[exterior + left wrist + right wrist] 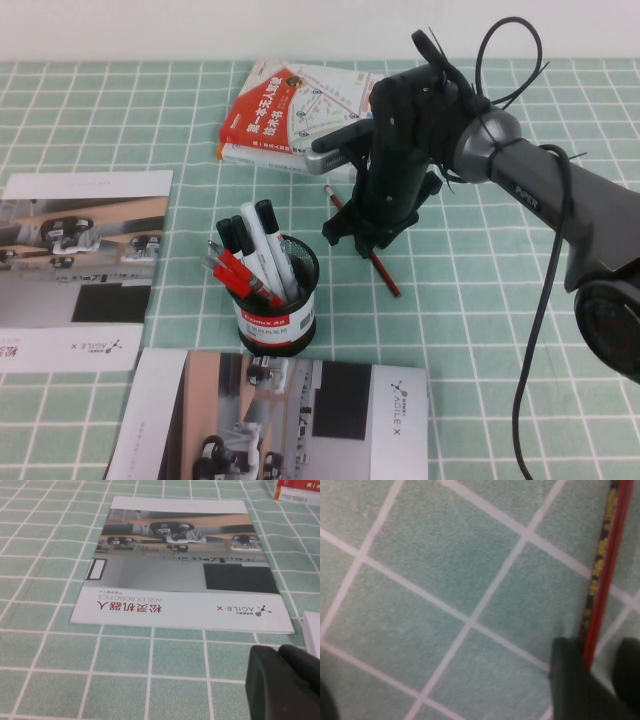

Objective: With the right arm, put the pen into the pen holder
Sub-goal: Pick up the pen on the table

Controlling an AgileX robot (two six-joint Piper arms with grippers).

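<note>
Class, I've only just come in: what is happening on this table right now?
The right gripper is down at the checked tablecloth, its fingers either side of the thin dark-red pen, which lies flat below the book. The pen is not yet lifted. The black mesh pen holder, already holding markers and red pens, stands to the pen's left. The left gripper is parked low beside a brochure, taking no part.
</note>
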